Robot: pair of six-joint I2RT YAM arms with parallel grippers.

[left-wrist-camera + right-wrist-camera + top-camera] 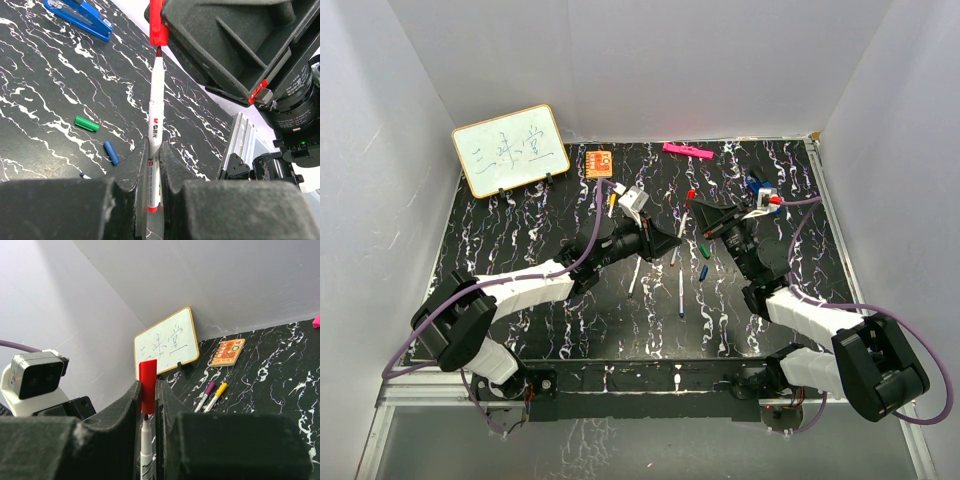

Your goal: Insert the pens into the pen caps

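- Surface: a black table [520,230] with white marble veining, enclosed by plain white walls [670,60] on three sides.
- Back edge: a whiteboard [165,342] with handwriting stands propped. An orange card [227,351] lies flat beside it, and a pink marker [686,150] lies further right. A blue stapler [80,15] lies at the right.
- Left gripper [152,157]: fingers clamped on the barrel of the red pen [156,115], which is held clear of the table with its tip pointing away from the fingers.
- Right gripper [147,390]: fingers clamped on the red cap [147,380], with its open end facing the pen.
- Alignment: the pen tip meets the mouth of the cap, in line with it. The barrel remains outside.
- Caps, three: one held, plus a green cap [87,123] and a dark blue cap [111,152] lying loose near each other.
- Pens, five: one held. A purple-ended pen [206,390] and a yellow-ended pen [218,391] lie side by side near the card. A left loose pen [635,278] and a right loose pen [680,290] lie nearer the arm bases.
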